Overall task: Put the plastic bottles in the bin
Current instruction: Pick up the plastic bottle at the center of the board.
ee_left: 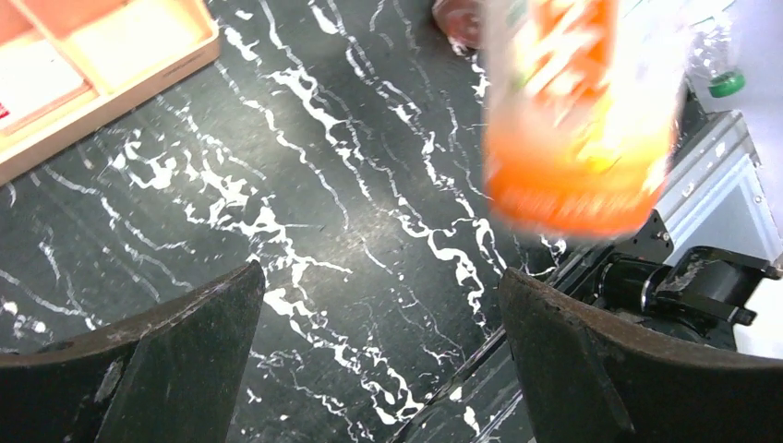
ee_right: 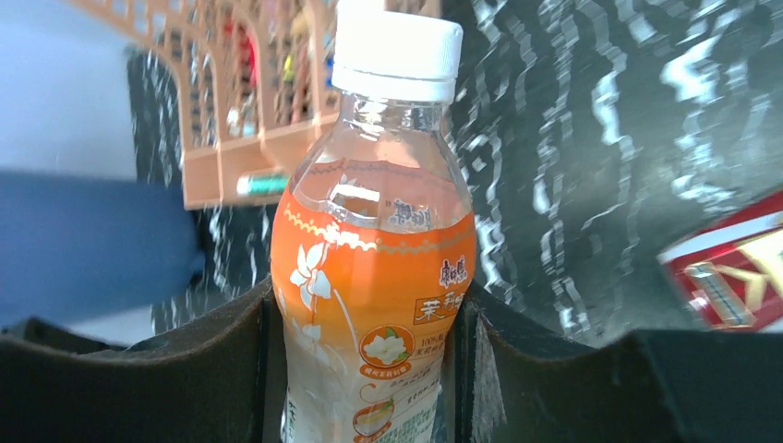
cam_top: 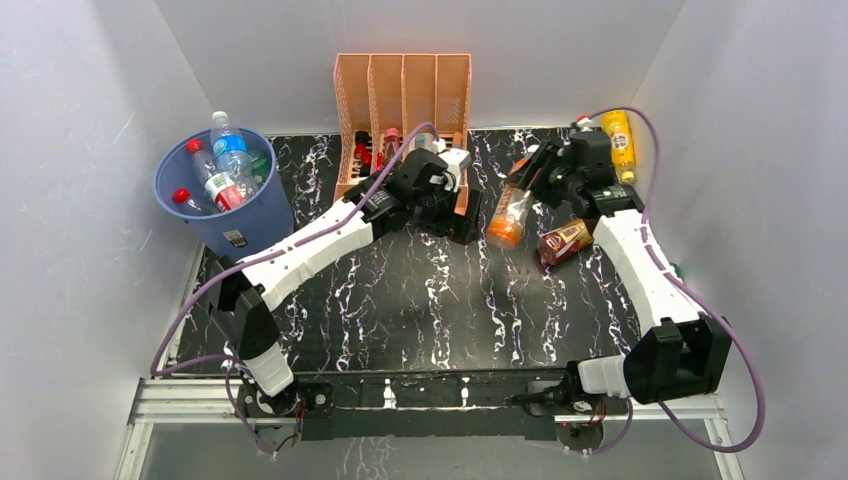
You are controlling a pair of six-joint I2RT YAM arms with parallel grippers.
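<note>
right hand [ee_right: 367,309] clamped on orange bottle [cam_top: 505,218] | left hand [ee_left: 380,281] apart, empty | likely handover: left should grip base before right releases

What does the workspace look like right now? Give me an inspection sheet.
Surface: black marbled table, white veins.
Job's things: blue bin holds several bottles; orange bottle gripped; red-labelled bottle lying on the table; yellow bottle by the right wall.
Clutter: peach rack, small items in its slots.
Grippers: left gripper open, empty; right gripper shut on the orange bottle.
Cables: purple cables loop off both arms.
Surroundings: white walls; metal rails along the front edge.
</note>
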